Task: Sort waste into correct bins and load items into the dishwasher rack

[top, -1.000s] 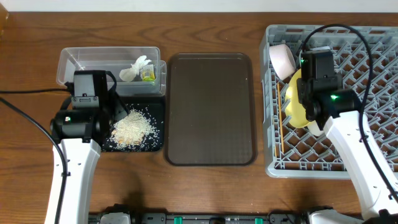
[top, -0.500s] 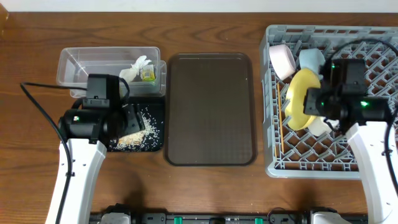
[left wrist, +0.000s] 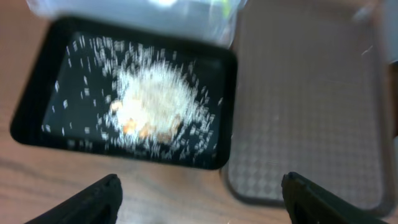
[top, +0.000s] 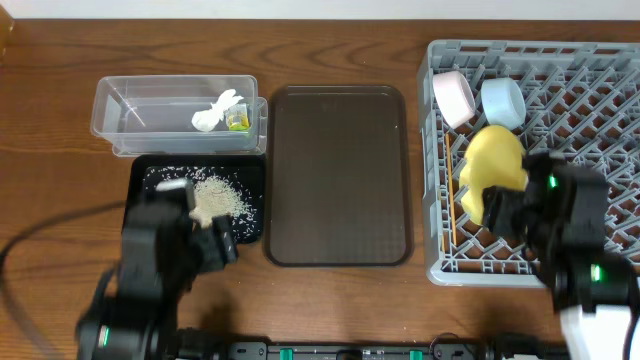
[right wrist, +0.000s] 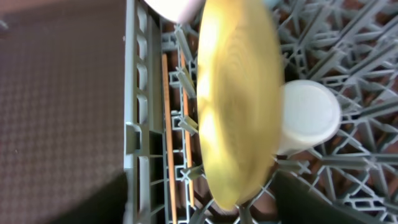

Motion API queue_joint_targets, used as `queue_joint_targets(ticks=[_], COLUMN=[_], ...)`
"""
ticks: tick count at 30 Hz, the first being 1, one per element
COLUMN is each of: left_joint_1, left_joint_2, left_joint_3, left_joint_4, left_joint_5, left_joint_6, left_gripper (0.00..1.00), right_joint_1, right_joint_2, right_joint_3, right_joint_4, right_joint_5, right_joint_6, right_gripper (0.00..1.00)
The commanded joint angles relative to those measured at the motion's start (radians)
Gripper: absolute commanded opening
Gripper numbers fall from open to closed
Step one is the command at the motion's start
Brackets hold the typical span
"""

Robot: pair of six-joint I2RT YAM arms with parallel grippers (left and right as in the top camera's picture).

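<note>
Left end effector (left wrist: 202, 200) spread, empty, right end effector (right wrist: 205, 208) spread over yellow plate (right wrist: 236, 93)

I can read no text, label, brand or number on anything here. The green-yellow wrapper (top: 237, 121) lying in the clear tub (top: 140, 105) is too small in the overhead view for any print to show, and both my wrist views are blurred.

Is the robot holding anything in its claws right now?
No, nothing. The left claw and right claw are both open and empty.
</note>
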Motion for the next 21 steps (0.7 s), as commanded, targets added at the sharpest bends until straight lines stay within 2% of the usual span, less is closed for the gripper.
queue_joint_targets(ticks=[1,6,21], left_joint_1=[-0.004,-0.005,-0.005], left_joint_2=[-0.112,-0.186,-0.187], left_joint_3=[-0.032,-0.032,-0.032], left_joint_4=[0.044,0.061,0.06], left_joint_5=[-0.019,-0.018,-0.018], left_joint_6=[0.012,0.012,0.012], left_gripper=[0.86,0.88,0.91], right_joint_1=[-0.009,-0.009,-0.009], right_joint_2=[-0.121,-0.217,-0.219], right_joint_3=[-0.058,-0.079,-0.079], right_joint_4=[0.011,-0.048,-0.113], right_joint_5=[0.047,0.047,0.047], right_joint_6=[0.003,0.003,0.003], right_gripper=[0.99,0.99,0.99])
